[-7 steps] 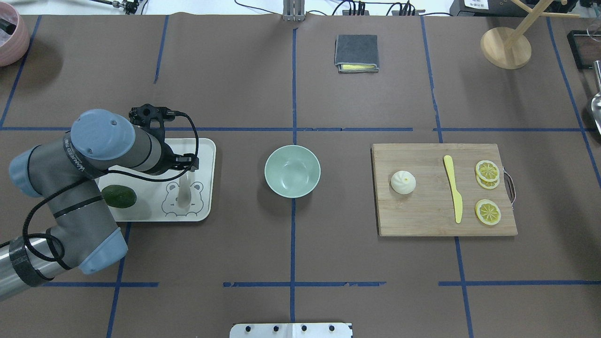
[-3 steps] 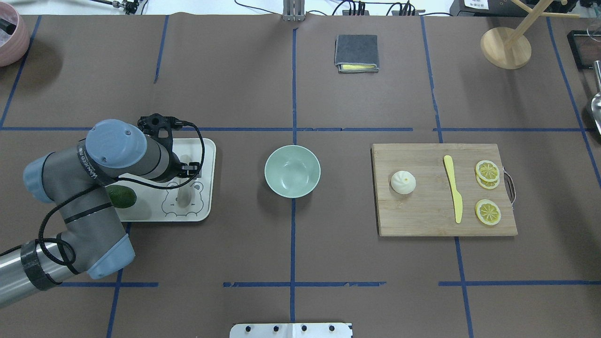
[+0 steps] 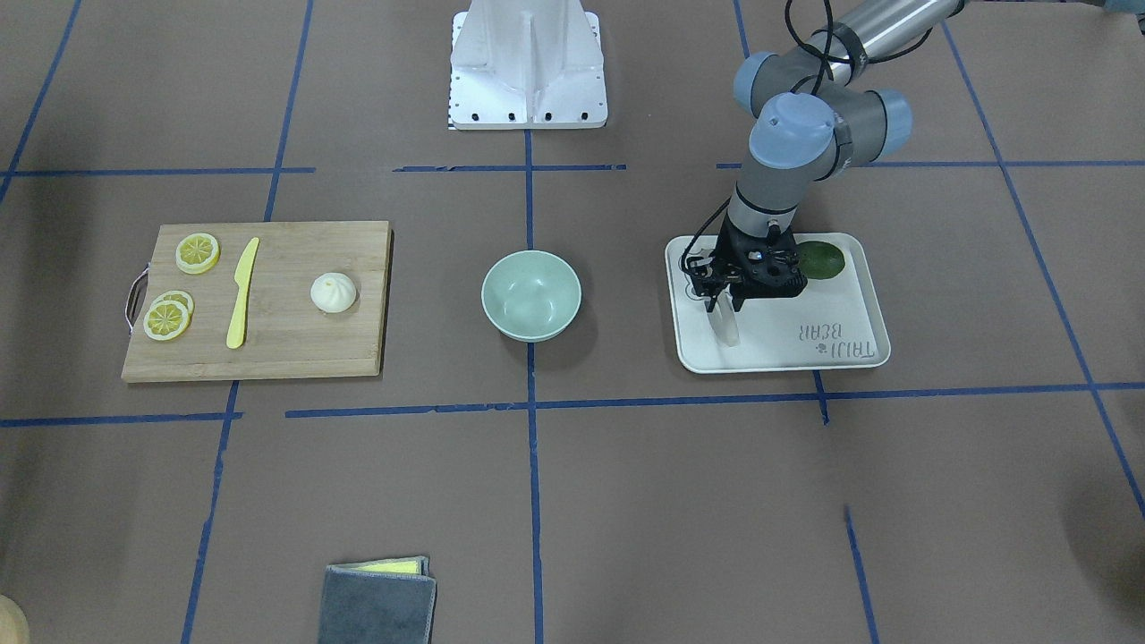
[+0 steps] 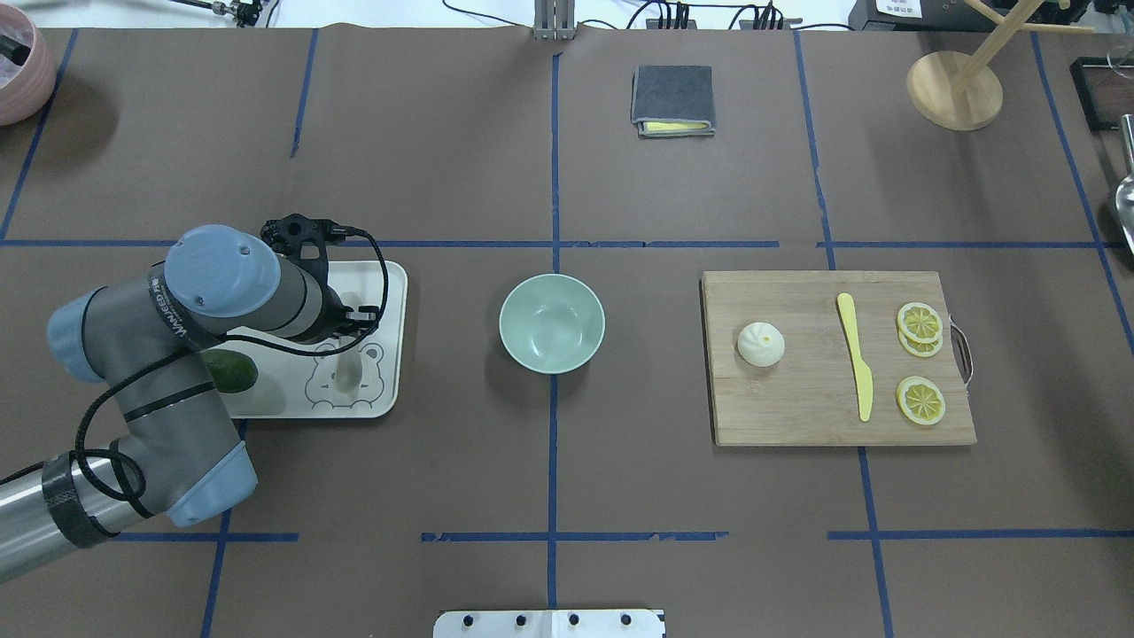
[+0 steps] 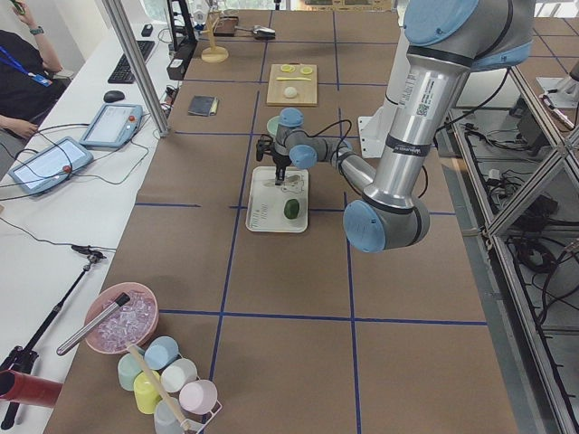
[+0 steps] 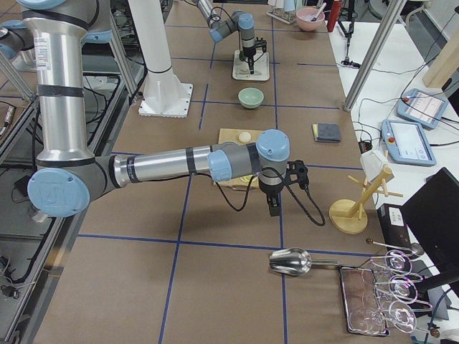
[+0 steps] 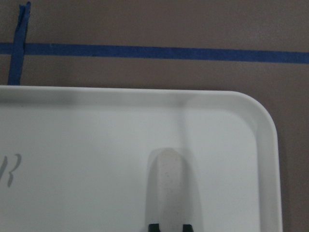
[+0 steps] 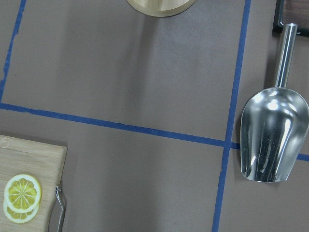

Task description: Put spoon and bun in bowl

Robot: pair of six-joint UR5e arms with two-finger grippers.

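The pale spoon lies on a white tray at the left; it also shows in the front view and the left wrist view. My left gripper points down over it, and its two fingertips sit against both sides of the spoon's handle. The mint-green bowl stands empty in the middle. The white bun rests on a wooden cutting board at the right. My right gripper shows only in the exterior right view, hovering beyond the board; I cannot tell whether it is open or closed.
A dark green fruit lies on the tray beside my left arm. A yellow knife and lemon slices lie on the board. A folded grey cloth, a wooden stand and a metal scoop sit farther off.
My left arm has shifted a little to the right and lowered onto the spoon's handle. The bowl, bun and board have not moved.
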